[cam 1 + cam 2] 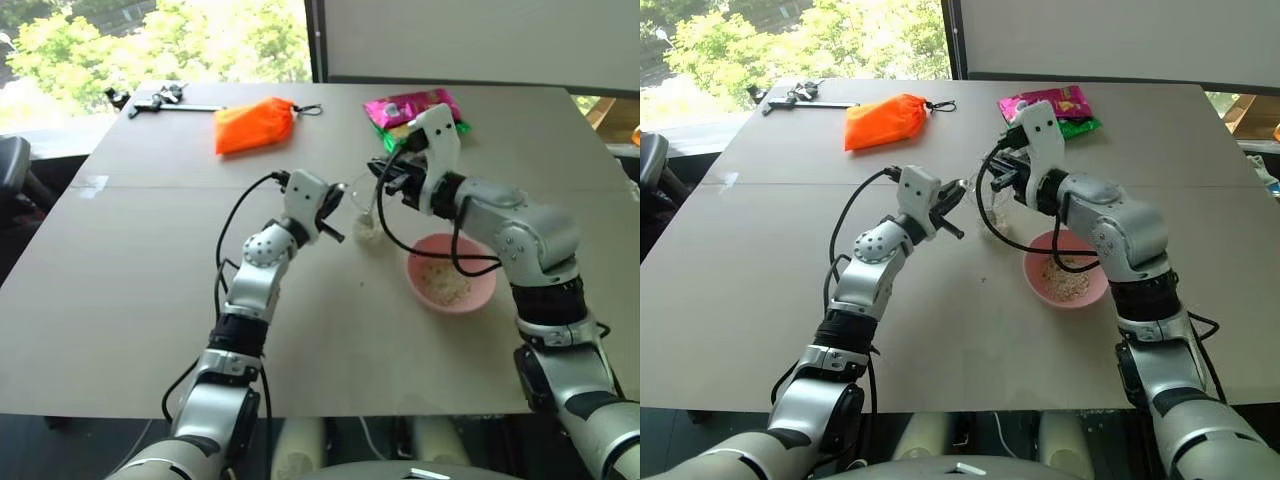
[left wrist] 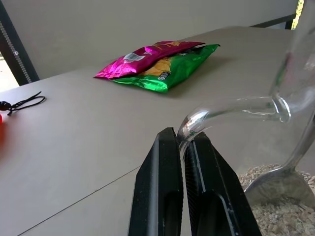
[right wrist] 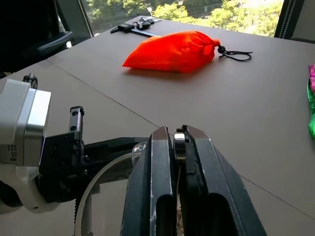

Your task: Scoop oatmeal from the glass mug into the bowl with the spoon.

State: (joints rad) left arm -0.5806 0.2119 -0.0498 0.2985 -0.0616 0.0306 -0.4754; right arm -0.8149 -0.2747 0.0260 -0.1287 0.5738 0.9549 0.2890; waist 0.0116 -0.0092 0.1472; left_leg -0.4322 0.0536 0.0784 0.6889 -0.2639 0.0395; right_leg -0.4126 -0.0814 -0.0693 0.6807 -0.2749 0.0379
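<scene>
The glass mug (image 1: 366,222) stands on the table left of the pink bowl (image 1: 472,300). My left gripper (image 1: 337,208) is shut on the mug's clear handle (image 2: 231,105). My right gripper (image 1: 386,181) hovers just above the mug, shut on the handle of the spoon (image 3: 179,140). The spoon's head (image 2: 277,183) is down inside the mug, resting on the oatmeal (image 2: 283,219) there. More oatmeal (image 1: 446,286) lies in a loose heap in the bowl.
An orange drawstring bag (image 1: 255,125) lies at the back middle of the table, and pink and green snack packets (image 1: 410,108) lie behind the mug. A dark metal tool (image 1: 165,100) sits at the far left corner. The right arm's cable (image 1: 440,258) loops over the bowl's far side.
</scene>
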